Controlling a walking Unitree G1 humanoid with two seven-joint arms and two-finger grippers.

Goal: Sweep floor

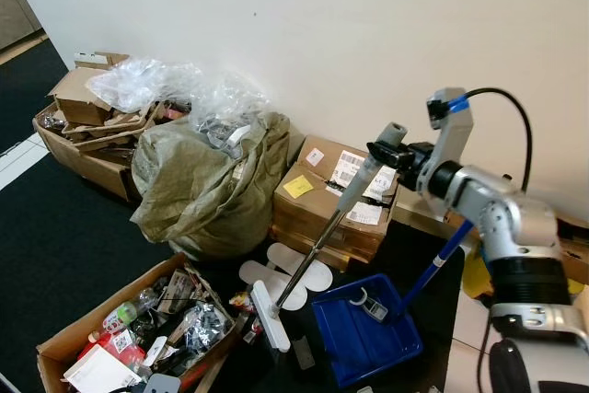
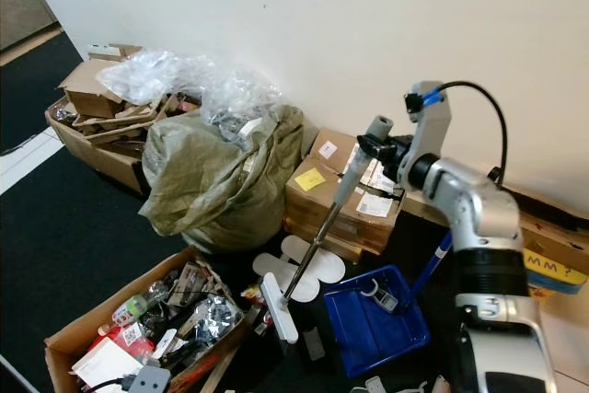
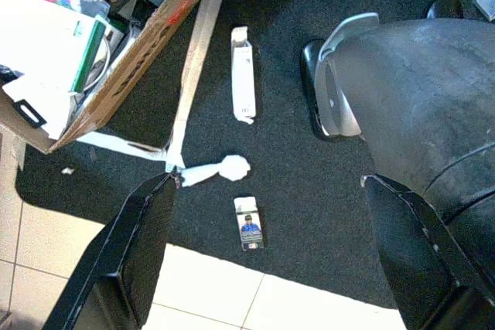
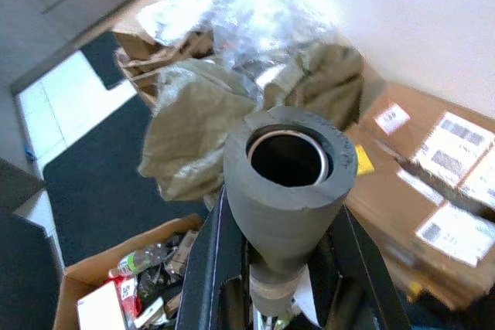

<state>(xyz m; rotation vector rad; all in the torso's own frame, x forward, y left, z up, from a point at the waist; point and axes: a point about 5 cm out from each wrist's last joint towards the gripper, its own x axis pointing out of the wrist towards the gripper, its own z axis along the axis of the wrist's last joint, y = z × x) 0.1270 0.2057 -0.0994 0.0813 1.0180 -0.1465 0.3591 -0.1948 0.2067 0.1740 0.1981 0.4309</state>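
Observation:
My right gripper [image 1: 391, 156] is shut on the grey foam grip of a broom [image 1: 366, 170], held out in front of the brown boxes. The broom's metal shaft slants down to its white head [image 1: 270, 316] on the black carpet. In the right wrist view the grip's hollow top [image 4: 290, 183] stands between the black fingers [image 4: 213, 268]. A blue dustpan [image 1: 363, 330] lies right of the head, its blue handle [image 1: 442, 260] leaning up toward my arm. My left gripper [image 3: 274, 268] hangs open over the carpet, above a crumpled white scrap [image 3: 220, 169], a small card [image 3: 249, 224] and a white wrapper [image 3: 243, 75].
An open cardboard box of junk [image 1: 55, 347] sits front left. A green sack [image 1: 202, 181] under clear plastic stands by the wall, with labelled brown boxes [image 1: 313, 213] to its right and more cartons [image 1: 87, 108] at far left. White discs [image 1: 294, 273] lie near the broom head.

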